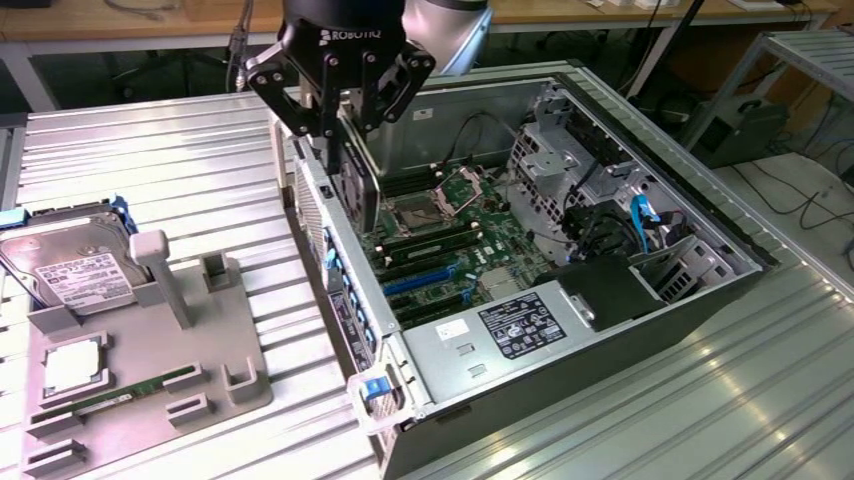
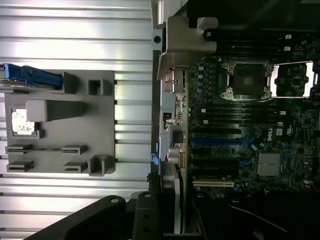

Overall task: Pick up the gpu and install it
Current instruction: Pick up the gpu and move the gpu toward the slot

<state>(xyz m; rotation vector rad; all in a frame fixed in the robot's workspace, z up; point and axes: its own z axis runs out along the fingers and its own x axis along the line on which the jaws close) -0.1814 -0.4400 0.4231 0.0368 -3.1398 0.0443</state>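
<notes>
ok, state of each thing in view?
gripper: shut on the gpu
gpu: held upright over the computer case, not in a slot
computer case: lying on its side, panel off
hard drive: parked in the gray fixture
memory stick: lying in the gray fixture

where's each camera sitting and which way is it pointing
exterior view: high off the arm, looking down at a slant on the table, with the open case in the middle and the tray at the exterior view's left; shows the arm and the gripper shut on the gpu.
wrist view: on the wrist, looking down past the gripper and gpu to the motherboard, tray and table.
shared: gripper, gpu, motherboard, tray, table.
</notes>
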